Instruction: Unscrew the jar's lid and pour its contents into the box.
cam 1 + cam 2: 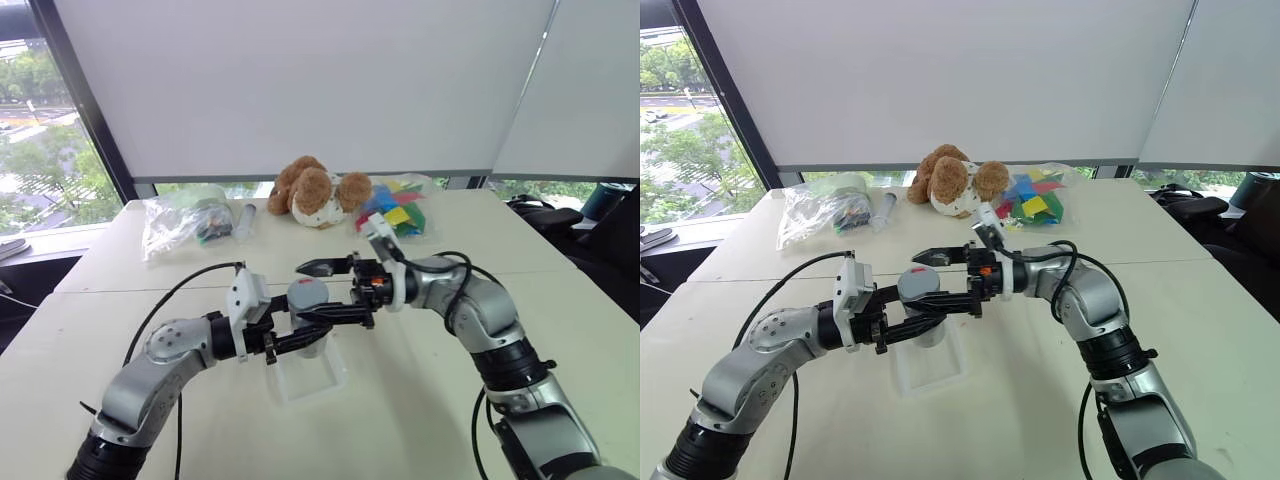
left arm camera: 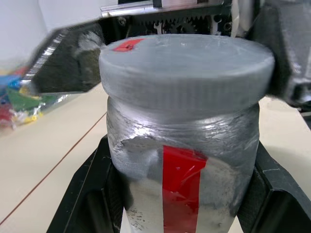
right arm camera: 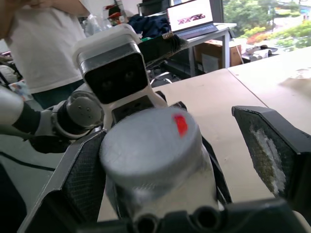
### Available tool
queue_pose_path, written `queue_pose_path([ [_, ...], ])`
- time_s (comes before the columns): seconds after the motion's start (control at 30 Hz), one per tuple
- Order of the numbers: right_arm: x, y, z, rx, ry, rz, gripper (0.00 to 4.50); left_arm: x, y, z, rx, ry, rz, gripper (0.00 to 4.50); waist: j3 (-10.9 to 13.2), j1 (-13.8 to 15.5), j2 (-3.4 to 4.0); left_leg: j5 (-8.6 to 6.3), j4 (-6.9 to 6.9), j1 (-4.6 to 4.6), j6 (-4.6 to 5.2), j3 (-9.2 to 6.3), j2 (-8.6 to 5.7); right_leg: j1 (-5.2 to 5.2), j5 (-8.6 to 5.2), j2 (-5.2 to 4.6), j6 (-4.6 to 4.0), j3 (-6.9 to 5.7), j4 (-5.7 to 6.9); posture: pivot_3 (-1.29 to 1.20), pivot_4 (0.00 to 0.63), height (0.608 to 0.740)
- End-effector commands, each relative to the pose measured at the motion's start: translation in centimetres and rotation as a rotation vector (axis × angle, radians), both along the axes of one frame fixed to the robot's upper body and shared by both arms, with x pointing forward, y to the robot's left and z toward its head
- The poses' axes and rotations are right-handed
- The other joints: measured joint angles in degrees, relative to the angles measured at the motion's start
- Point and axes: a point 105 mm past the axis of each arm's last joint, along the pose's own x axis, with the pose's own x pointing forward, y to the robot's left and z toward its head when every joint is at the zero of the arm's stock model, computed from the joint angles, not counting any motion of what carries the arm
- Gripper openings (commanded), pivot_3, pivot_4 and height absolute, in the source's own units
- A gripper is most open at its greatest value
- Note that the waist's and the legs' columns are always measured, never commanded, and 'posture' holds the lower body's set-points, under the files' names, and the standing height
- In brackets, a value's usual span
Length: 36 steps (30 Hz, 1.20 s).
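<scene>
Mid-counter, above the box (image 1: pixel 305 378): jar (image 2: pixel 182 160) upright, pinched low on its body by the left claw (image 1: pixel 300 340), fingers (image 2: pixel 87 194) pressed on both sides. Lid (image 2: pixel 187 68) on the jar, small red mark on top. Right claw (image 1: pixel 325 292) level at lid height, spread wide, one finger (image 3: pixel 272 150) well clear of the lid on one side, the other finger close beside it; contact there hard to judge. Box flat on the counter beneath the jar, clear walls faint, far part covered by the claws. Contents hidden inside the opaque jar.

Open counter all round the box: bare toward the near edge and both side edges. Along the far edge, by the window: clear bags (image 1: pixel 185 222) toward the left, plush dog (image 1: pixel 315 190) in the middle, bag of coloured pieces (image 1: pixel 400 208) right of it. Seam running across the counter behind the arms. Jar's bottom cut off in the left wrist view. Person in a white shirt (image 3: pixel 43 43) beyond the counter, partly cut off.
</scene>
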Motion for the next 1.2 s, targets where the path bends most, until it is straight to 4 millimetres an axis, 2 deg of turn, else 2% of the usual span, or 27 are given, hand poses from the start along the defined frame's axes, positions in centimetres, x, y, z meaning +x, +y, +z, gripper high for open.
queue_pose_path([
  [0.03, 0.2, -2.2, 1.0, 0.065, -0.03, -0.035, 4.44, -1.0, 0.0, 1.0, -0.013, -0.065, -0.049, 2.2, 0.0, 0.0, 0.0, 0.0, 0.0, 0.0, 0.0, 0.0, 0.0, 0.0, 0.0, 0.0, 0.0, 0.0, 0.0, 0.0, 0.15, 0.74],
  [0.17, -0.7, -3.0, 1.1, 0.08, -0.033, -0.001, 4.44, -0.8, 0.4, 0.9, -0.005, -0.065, -0.036, 2.2, 0.0, 0.1, -0.01, 0.0, 0.01, -0.02, 0.0, 0.01, 0.0, 0.01, 0.0, -0.01, 0.0, 0.0, -0.01, 0.0, 0.15, 0.74],
  [0.27, -1.5, -3.0, 2.0, 0.094, -0.048, 0.037, 4.44, -0.7, 0.6, 0.8, 0.002, -0.064, -0.027, 2.2, 0.0, -0.1, 0.0, 0.0, 0.0, -0.01, 0.0, 0.01, 0.02, 0.0, -0.01, 0.0, -0.01, 0.01, -0.01, 0.0, 0.15, 0.74],
  [0.47, -2.4, -0.5, 2.6, 0.042, -0.068, 0.077, 4.44, -0.5, 0.5, 0.6, 0.004, -0.057, -0.021, 2.2, 0.0, 0.0, 0.02, 0.0, -0.01, 0.0, 0.0, 0.0, 0.04, -0.02, 0.0, 0.01, 0.0, 0.0, 0.0, 0.0, 0.15, 0.74],
  [0.6, -2.3, 1.1, 2.3, -0.013, -0.07, 0.054, 4.44, -0.4, 0.3, 0.5, 0.004, -0.052, -0.021, 2.2, 0.0, 0.0, 0.02, 0.0, -0.01, 0.0, 0.0, -0.01, 0.04, -0.02, -0.05, 0.01, -0.08, 0.0, 0.0, 0.0, 0.15, 0.74],
  [0.8, -1.6, 2.5, 1.8, -0.032, -0.084, 0.021, 4.44, -0.3, 0.0, 0.5, 0.0, -0.049, -0.024, 2.2, 0.0, 0.1, 0.02, 0.0, 0.0, -0.02, 0.0, -0.01, 0.01, -0.02, -0.09, -0.01, -0.16, 0.01, 0.0, 0.0, 0.15, 0.74],
  [1.2, 0.0, 2.7, 1.3, -0.038, -0.089, -0.028, 4.44, -0.4, -0.1, 0.4, -0.004, -0.048, -0.024, 2.2, 0.0, 0.0, 0.02, 0.0, -0.01, -0.02, 0.0, -0.01, 0.0, -0.03, -0.07, 0.0, -0.13, 0.0, 0.0, 0.0, 0.15, 0.74],
])
